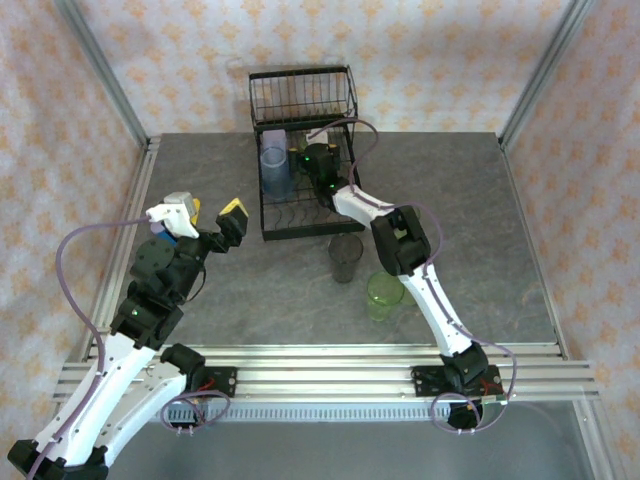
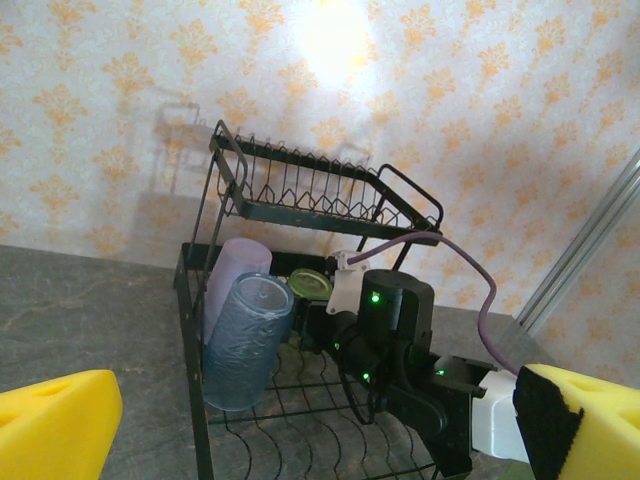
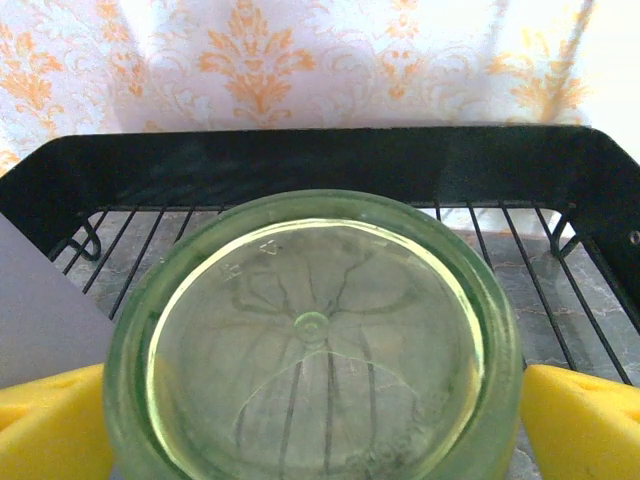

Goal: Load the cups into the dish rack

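Observation:
The black wire dish rack (image 1: 300,233) stands at the back of the table. A lavender cup (image 1: 271,158) and a light blue cup (image 1: 278,182) sit in its left side, also seen as the lavender cup (image 2: 235,270) and the blue cup (image 2: 245,340). My right gripper (image 1: 318,160) reaches into the rack, open, its yellow pads (image 3: 580,425) on either side of a light green cup (image 3: 315,340) that rests bottom-up on the wires (image 2: 310,284). A smoky grey cup (image 1: 346,257) and a green cup (image 1: 384,296) stand on the table. My left gripper (image 1: 207,212) hovers open at the left, holding nothing.
A raised wire basket (image 1: 302,95) tops the rack's far end. A small blue-purple cylinder (image 1: 165,238) lies under my left wrist. My right forearm (image 1: 400,240) passes to the right of the two table cups. Patterned walls and metal posts enclose the table.

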Motion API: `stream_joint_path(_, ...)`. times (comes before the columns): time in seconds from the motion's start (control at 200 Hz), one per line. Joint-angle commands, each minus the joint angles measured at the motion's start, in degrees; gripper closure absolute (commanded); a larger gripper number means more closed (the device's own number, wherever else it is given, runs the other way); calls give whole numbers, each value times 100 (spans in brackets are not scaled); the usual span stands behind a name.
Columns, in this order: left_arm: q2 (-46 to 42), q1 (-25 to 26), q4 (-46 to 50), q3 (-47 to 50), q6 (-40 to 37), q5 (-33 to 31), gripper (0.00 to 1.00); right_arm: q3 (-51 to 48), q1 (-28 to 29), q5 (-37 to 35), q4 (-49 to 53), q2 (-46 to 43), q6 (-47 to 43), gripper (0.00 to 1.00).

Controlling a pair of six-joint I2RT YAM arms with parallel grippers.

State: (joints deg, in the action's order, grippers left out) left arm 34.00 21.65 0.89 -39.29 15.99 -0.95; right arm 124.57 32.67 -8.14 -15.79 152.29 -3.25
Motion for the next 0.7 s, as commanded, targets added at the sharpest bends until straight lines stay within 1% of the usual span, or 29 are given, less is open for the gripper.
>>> stream_joint_path(0.0, -95, -4, 89, -26, 62, -43, 1, -244, -32, 21, -89, -461, -51, 1)
stream_joint_path(0.18, -122, -5, 79, 17, 80, -37, 0, -1234, -15, 124, -601, -1135, -63, 1)
stream_joint_path(0.426, -129, -3, 61, 44, 115, 7, 1, -2726, 56, 26, -1295, -2052, -20, 0)
stream_joint_path(0.491, -138, -10, 61, 44, 127, 7, 1, -3034, 56, -31, -1431, -2196, 49, 4)
stream_joint_path(0.546, -141, -3, 46, 44, 133, 7, 1, -3156, 51, -70, -1452, -2223, 66, 11)
stream_joint_path(0.591, -139, -4, 35, 53, 134, 12, 1, -3152, 47, -74, -1425, -2183, 62, 14)
stream_joint_path(0.656, -139, -1, 21, 44, 133, 31, 1, -3079, 47, -58, -1295, -2082, 64, 25)
stream_joint_path(0.696, -138, -3, 32, 40, 133, 33, 1, -3026, 47, -63, -1223, -2035, 77, 28)
